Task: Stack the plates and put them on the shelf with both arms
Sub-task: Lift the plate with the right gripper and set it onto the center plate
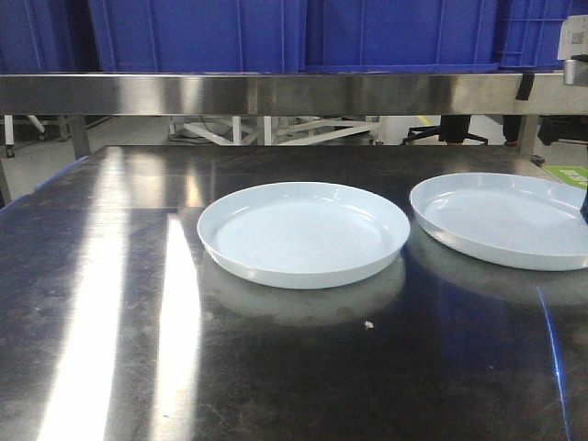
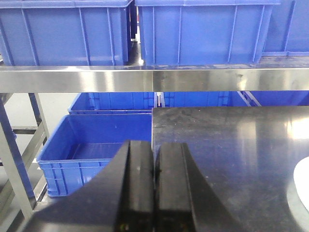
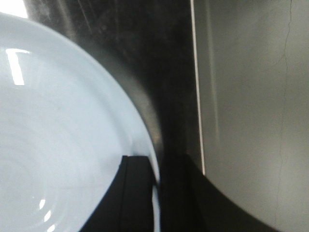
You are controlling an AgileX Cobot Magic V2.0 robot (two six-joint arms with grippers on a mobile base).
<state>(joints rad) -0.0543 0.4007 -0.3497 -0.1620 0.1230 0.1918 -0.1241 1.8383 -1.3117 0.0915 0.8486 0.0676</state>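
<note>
Two pale bluish-white plates lie side by side on the dark steel table [image 1: 138,349]. One plate [image 1: 303,231] sits at the middle and the other plate [image 1: 505,219] at the right edge of the front view. My right gripper [image 3: 157,166] straddles the right rim of the right plate [image 3: 58,121], one finger inside the dish and one outside, shut on the rim. My left gripper [image 2: 154,150] hangs shut and empty over the table's left edge. A sliver of the middle plate [image 2: 301,188] shows to its right.
A stainless shelf [image 1: 276,92] spans the back above the table and carries blue plastic crates [image 1: 202,32]. More blue crates [image 2: 96,145] stand on the floor left of the table. Grey floor [image 3: 251,96] lies past the table's right edge.
</note>
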